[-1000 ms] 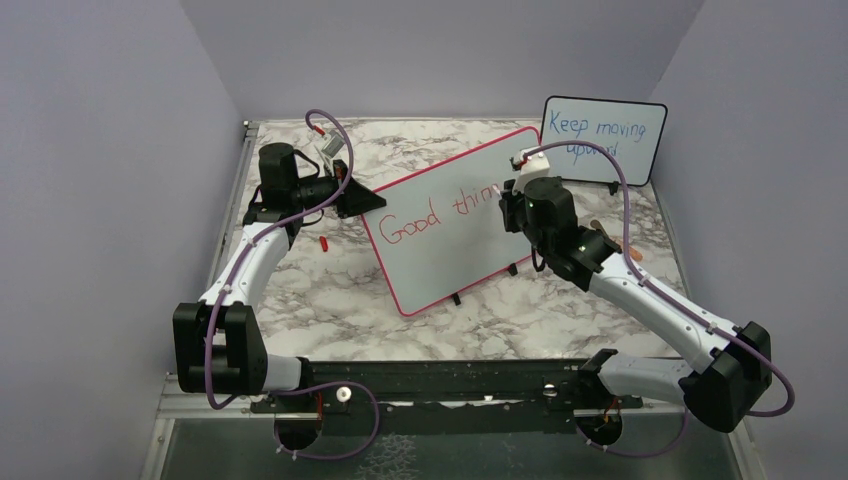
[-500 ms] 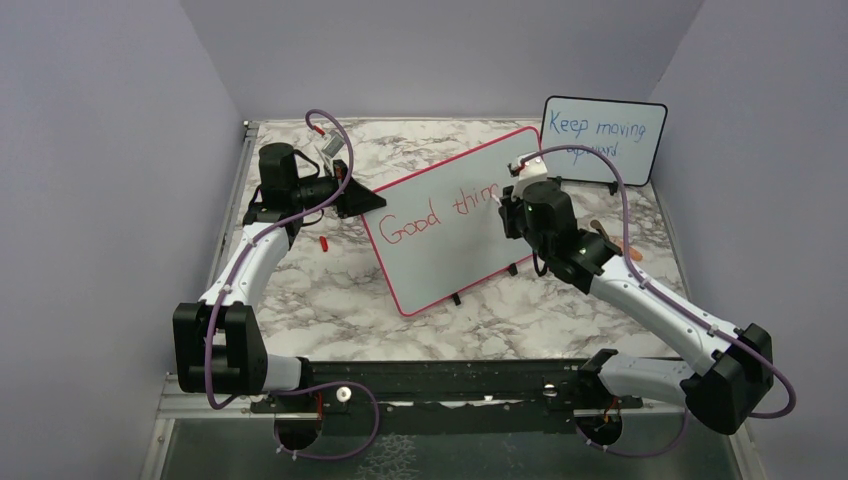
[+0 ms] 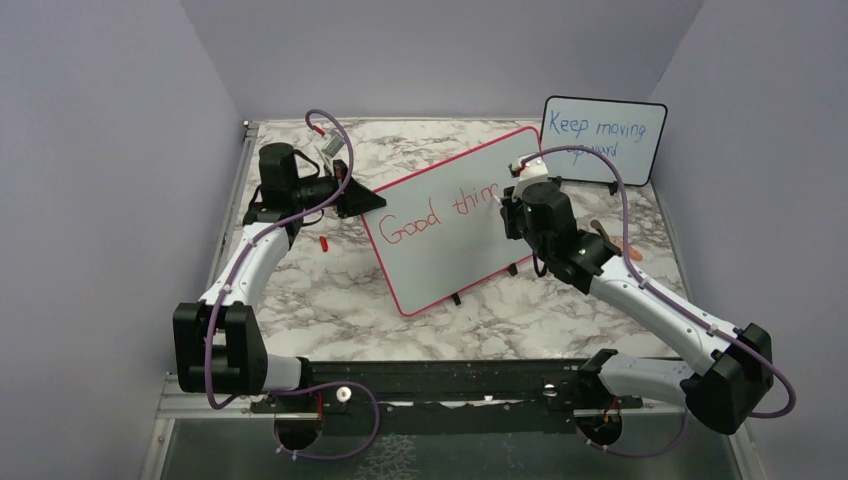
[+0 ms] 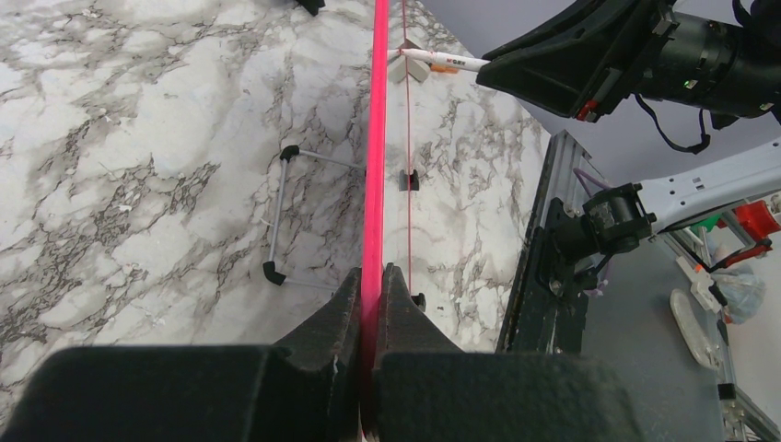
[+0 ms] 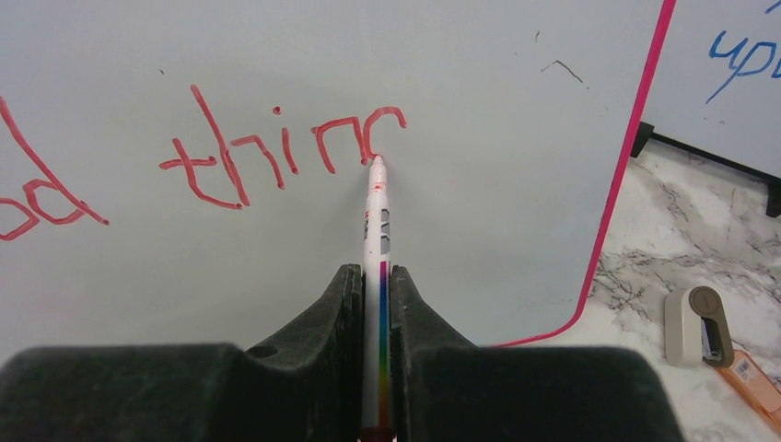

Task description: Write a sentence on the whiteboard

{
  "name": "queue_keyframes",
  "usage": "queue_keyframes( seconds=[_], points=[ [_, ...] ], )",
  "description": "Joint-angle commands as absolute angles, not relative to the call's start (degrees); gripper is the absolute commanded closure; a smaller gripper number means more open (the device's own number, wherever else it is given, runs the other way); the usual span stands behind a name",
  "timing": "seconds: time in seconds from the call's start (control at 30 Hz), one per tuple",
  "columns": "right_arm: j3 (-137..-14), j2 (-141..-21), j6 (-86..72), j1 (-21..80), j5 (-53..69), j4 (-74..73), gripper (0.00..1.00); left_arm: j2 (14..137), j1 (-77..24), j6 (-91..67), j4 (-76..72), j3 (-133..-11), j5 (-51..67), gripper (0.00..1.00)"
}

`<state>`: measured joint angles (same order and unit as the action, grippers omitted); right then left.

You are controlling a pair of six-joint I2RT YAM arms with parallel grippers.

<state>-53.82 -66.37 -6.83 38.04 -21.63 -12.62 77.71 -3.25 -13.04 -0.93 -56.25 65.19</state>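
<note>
1. Writing is under way; the right hand (image 5: 376, 273) pinches a marker (image 5: 378, 235) between its fingers, and the marker's tip touches the whiteboard (image 5: 516, 203) at the foot of the last red stroke.
2. The whiteboard stands on its small feet in the middle of the counter (image 3: 300, 285), set at a slant between the two arms; the left hand (image 4: 372, 281) is pressed together on its red edge, which looks meant to steady it.
3. The sentence (image 5: 276, 152) now reads "Good" and then "thin", ending in a small arc at the marker's tip; all of it sits on one line, in the upper part of the board.
4. By my judgement this is less than half done; the second word is unfinished, and the bare area below has room for more.
5. A smaller board (image 3: 603, 140) with blue writing stands behind, apart from the work; a small red piece (image 3: 323, 242) lies on the counter near the left arm.
</note>
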Motion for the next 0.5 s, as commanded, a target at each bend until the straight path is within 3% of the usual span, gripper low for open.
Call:
queue_keyframes(
  seconds=[0.0, 0.47],
  points=[
    [-53.00, -67.69, -6.11, 36.92, -23.82, -12.56, 0.99, 79.42, -5.13, -8.27, 3.09, -55.28, 64.06, 1.00],
    [-55.02, -68.03, -5.49, 36.51, -22.89, -9.68, 0.99, 79.37, -5.10, -8.26, 3.13, -55.28, 64.15, 1.00]
  ],
)
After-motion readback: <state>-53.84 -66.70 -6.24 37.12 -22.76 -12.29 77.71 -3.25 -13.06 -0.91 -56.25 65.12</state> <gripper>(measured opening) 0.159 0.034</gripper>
